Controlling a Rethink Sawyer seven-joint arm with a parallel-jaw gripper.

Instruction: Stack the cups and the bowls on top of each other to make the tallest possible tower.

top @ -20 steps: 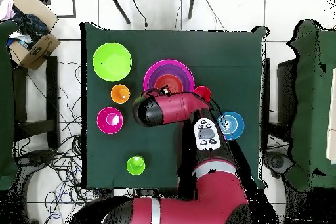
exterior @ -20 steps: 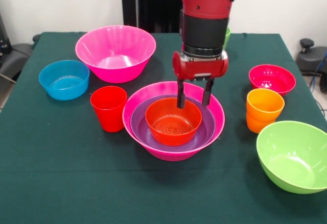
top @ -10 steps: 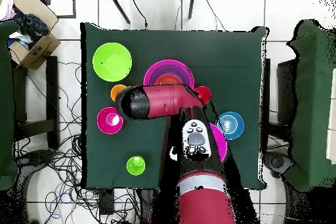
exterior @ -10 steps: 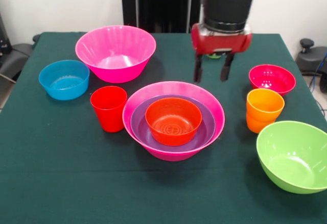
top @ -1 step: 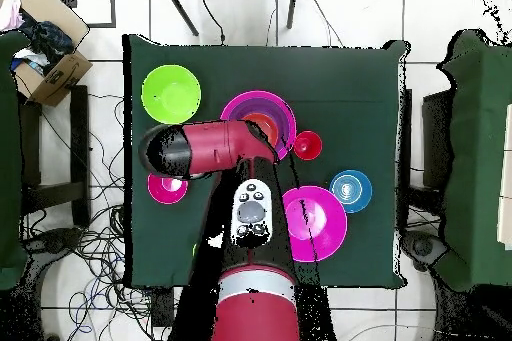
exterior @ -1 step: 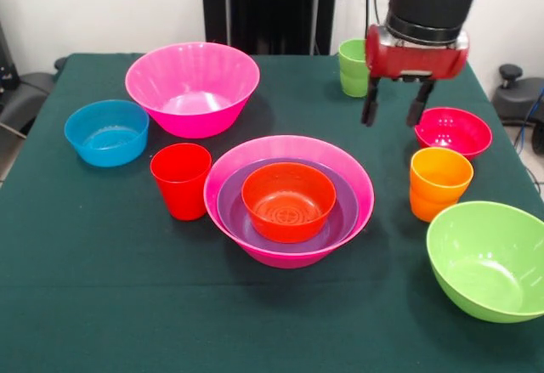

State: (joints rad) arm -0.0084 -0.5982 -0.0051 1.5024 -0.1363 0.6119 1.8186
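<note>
The tower is a large hot-pink bowl (exterior @ -1 step: 361, 188) holding a purple bowl (exterior @ -1 step: 342, 211) with an orange-red bowl (exterior @ -1 step: 287, 200) nested inside; from above the tower (top @ -1 step: 240, 107) lies partly under the arm. My gripper (exterior @ -1 step: 394, 106) hangs open and empty above the table, between the lime green cup (exterior @ -1 step: 351, 67) and the crimson bowl (exterior @ -1 step: 452, 132). Just nearer than the gripper stands the orange cup (exterior @ -1 step: 439, 183). A red cup (exterior @ -1 step: 180, 178) stands left of the tower. The arm hides the gripper in the overhead view.
A second hot-pink bowl (exterior @ -1 step: 192, 86) and a blue bowl (exterior @ -1 step: 106, 132) sit at the back left. A lime green bowl (exterior @ -1 step: 489, 258) rests at the front right. From above, the arm (top @ -1 step: 205, 147) covers the orange cup and part of the crimson bowl (top @ -1 step: 165, 189).
The gripper lifted away from the orange-red bowl in the tower and swung right in the front view, to beside the crimson bowl. It stayed open. The bowls and cups have not moved.
</note>
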